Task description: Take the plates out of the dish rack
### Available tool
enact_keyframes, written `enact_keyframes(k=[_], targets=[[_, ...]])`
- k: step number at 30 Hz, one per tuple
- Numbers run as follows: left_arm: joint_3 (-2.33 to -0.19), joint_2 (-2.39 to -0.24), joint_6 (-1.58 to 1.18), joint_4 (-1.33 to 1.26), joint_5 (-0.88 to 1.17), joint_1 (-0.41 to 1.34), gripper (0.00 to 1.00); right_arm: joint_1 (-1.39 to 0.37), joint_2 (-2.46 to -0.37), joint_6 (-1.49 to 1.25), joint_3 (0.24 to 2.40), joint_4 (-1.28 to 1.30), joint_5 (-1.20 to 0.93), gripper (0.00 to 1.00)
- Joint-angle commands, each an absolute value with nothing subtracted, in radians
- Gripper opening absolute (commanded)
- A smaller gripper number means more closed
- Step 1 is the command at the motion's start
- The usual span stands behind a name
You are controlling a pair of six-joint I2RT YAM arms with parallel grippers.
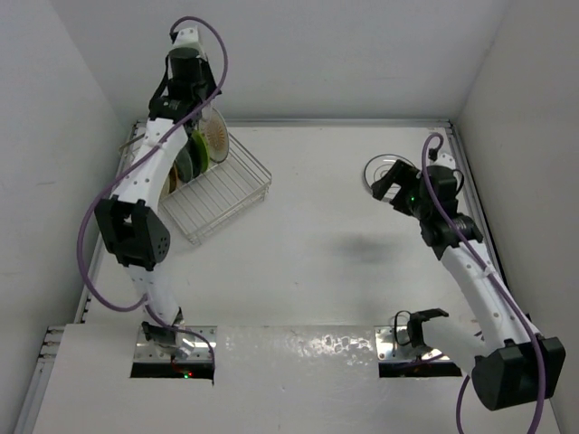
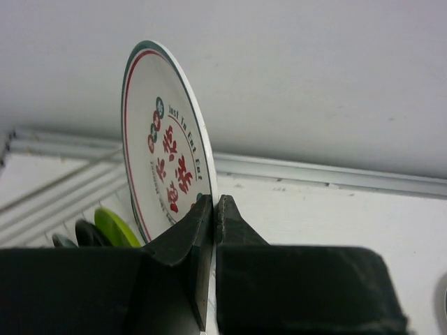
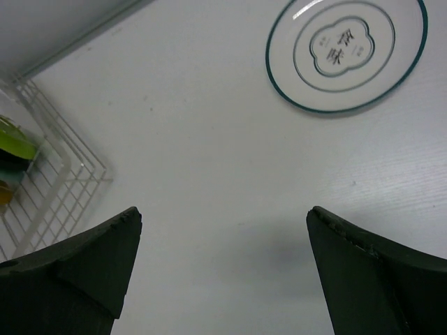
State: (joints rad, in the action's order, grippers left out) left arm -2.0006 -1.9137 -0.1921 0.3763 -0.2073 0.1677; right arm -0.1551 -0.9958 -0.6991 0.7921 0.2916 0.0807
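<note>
My left gripper (image 2: 214, 209) is shut on the rim of a white plate (image 2: 164, 160) with red printed marks and a red-and-green edge, holding it upright on edge. In the top view this gripper (image 1: 203, 125) holds the plate (image 1: 217, 137) over the far end of the wire dish rack (image 1: 226, 192). A lime green plate (image 2: 115, 227) and dark plates (image 2: 85, 234) stand in the rack below it. My right gripper (image 3: 223, 223) is open and empty above the table. A white plate with a teal rim (image 3: 346, 52) lies flat beyond it, partly hidden in the top view (image 1: 378, 168).
The rack's corner (image 3: 52, 185) shows at the left of the right wrist view, with a lime green plate (image 3: 14, 143) in it. White walls close the table at the back and both sides. A raised ledge (image 2: 335, 174) runs along the back wall.
</note>
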Motion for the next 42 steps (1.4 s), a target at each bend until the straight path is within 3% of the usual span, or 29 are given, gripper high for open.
enact_keyframes(k=[1, 6, 8, 13, 24, 28, 29, 31, 32, 34, 36, 37, 38, 39, 41, 42], targets=[[-1.91, -1.769, 0.047, 0.168, -0.161, 0.273, 0.0, -0.158, -1.008, -0.683, 0.922, 0.317, 0.086, 0.99], [-1.717, -1.632, 0.302, 0.054, -0.049, 0.44, 0.0, -0.071, -1.199, -0.704, 1.195, 0.402, -0.16, 0.99], [-1.619, -1.566, 0.391, 0.026, 0.041, 0.511, 0.0, -0.005, -1.27, -0.774, 1.262, 0.381, -0.351, 0.99], [-1.592, -1.563, 0.541, 0.167, 0.189, 0.679, 0.0, -0.003, -1.364, -0.818, 1.387, 0.393, -0.475, 0.98], [-1.658, -1.692, 0.695, 0.302, 0.058, 0.92, 0.0, -0.005, -1.42, -0.861, 1.269, 0.362, -0.499, 0.94], [-1.632, -1.695, 0.695, 0.246, -0.004, 0.939, 0.0, -0.005, -1.408, -0.879, 1.201, 0.322, -0.508, 0.76], [-1.622, -1.686, 0.696, 0.226, -0.029, 0.942, 0.0, -0.005, -1.404, -0.882, 1.187, 0.316, -0.505, 0.64], [-1.592, -1.677, 0.698, 0.178, -0.046, 0.948, 0.0, -0.005, -1.393, -0.897, 1.152, 0.289, -0.503, 0.54], [-1.577, -1.669, 0.699, 0.157, -0.049, 0.953, 0.0, -0.005, -1.391, -0.905, 1.141, 0.256, -0.509, 0.37], [-1.565, -1.664, 0.699, 0.141, -0.06, 0.957, 0.0, -0.005, -1.393, -0.934, 1.115, 0.235, -0.522, 0.17], [-1.549, -1.664, 0.69, 0.126, -0.067, 0.959, 0.2, -0.005, -1.388, -0.957, 1.103, 0.209, -0.511, 0.0], [-1.545, -1.666, 0.686, 0.121, -0.089, 0.959, 0.3, 0.0, -1.39, -0.978, 1.092, 0.198, -0.506, 0.0], [-1.533, -1.666, 0.667, 0.109, -0.103, 0.959, 0.52, 0.024, -1.39, -0.997, 1.08, 0.148, -0.505, 0.0], [-1.525, -1.664, 0.655, 0.1, -0.115, 0.959, 0.63, 0.028, -1.391, -1.018, 1.071, 0.118, -0.506, 0.0], [-1.505, -1.66, 0.588, 0.071, -0.204, 0.959, 0.99, 0.057, -1.404, -1.077, 1.04, 0.031, -0.493, 0.0], [-1.5, -1.652, 0.559, 0.072, -0.244, 0.959, 1.0, 0.087, -1.41, -1.089, 1.029, 0.019, -0.476, 0.0]])
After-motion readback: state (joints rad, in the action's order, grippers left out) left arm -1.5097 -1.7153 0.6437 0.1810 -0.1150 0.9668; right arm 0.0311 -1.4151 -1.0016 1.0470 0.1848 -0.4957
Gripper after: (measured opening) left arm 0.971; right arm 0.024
